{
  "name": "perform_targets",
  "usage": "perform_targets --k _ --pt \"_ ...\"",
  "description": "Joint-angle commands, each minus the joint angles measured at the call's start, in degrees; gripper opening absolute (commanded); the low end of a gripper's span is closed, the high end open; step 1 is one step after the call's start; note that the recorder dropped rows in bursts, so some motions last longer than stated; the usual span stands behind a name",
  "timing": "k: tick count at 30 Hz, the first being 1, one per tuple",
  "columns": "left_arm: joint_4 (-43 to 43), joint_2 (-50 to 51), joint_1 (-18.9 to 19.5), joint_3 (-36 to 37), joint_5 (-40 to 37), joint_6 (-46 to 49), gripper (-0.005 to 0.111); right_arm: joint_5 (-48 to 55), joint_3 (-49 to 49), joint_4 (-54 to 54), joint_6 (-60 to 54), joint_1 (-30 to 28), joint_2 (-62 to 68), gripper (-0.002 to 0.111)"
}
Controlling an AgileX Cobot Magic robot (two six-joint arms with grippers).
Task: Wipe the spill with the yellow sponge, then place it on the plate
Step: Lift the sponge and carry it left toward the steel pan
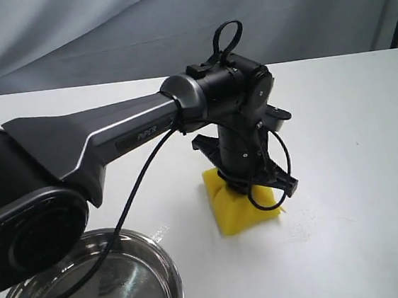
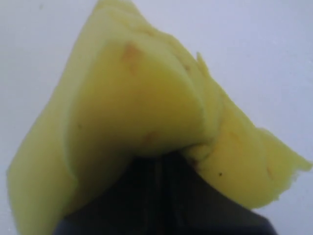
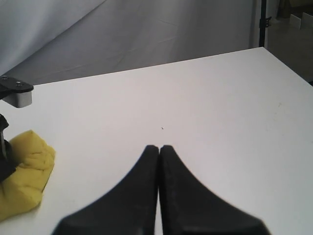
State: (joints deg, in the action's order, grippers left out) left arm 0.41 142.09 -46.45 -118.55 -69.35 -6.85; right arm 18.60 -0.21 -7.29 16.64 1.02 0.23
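The yellow sponge (image 1: 237, 209) is pressed onto the white table near the middle of the exterior view, squashed and folded under my left gripper (image 1: 249, 186), which is shut on it from above. Close up in the left wrist view the yellow sponge (image 2: 146, 107) bulges around the dark jaws. The same sponge (image 3: 22, 174) shows at the edge of the right wrist view. The spill is hidden; only faint specks (image 1: 303, 227) lie right of the sponge. The steel plate (image 1: 165, 266) sits at the front left. My right gripper (image 3: 159, 149) is shut on nothing, over bare table.
The left arm's large black body (image 1: 60, 178) reaches across the left half of the table, partly over the plate. A grey curtain (image 1: 101, 31) hangs behind the table's far edge. The table's right corner (image 3: 266, 49) appears in the right wrist view.
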Motion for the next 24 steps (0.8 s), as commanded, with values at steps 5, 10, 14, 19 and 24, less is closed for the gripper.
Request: perform_targets --k 5,10,14,19,24 --pt "-1.1 1.1 10.7 1.1 -0.6 -5.0 0.000 0.0 0.2 -0.3 -0.1 -0.4 -0.2 0.000" --pt "-3.8 -3.3 13.0 1.1 -0.6 -4.8 0.000 0.0 0.2 -0.3 -0.1 -0.4 -0.2 0.000" --pt "-3.1 -8.3 13.6 1.1 -0.6 -4.8 0.000 0.0 0.2 -0.3 -0.1 -0.4 -0.2 0.000" --pt "-2.6 -14.2 14.5 1.1 -0.6 -4.6 0.000 0.0 0.2 -0.3 -0.1 -0.4 -0.2 0.000" --pt "-4.4 -22.8 14.4 1.3 -0.6 -4.6 0.000 0.0 0.2 -0.3 -0.1 -0.4 -0.2 0.000"
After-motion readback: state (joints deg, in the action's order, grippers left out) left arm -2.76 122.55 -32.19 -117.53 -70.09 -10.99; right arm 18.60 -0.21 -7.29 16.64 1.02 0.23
